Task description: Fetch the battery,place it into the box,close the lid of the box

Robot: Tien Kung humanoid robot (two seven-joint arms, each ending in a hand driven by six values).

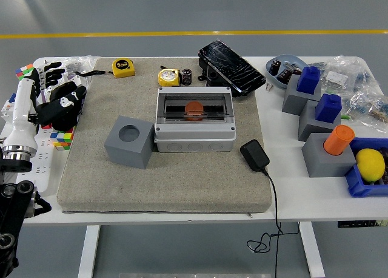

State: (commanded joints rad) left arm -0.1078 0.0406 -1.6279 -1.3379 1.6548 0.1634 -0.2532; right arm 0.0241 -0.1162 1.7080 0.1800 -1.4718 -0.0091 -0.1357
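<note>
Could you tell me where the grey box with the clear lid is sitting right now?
In the head view, the grey box sits mid-mat, right of the grey cube and left of the black charger.

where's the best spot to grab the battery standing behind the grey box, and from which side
Probably its upper half, pinched across the round sides, coming down from above. The battery stands upright on the mat, so its top is free. The yellow tape measure sits close on its left and the box lies in front, leaving little room for a side approach.
</note>
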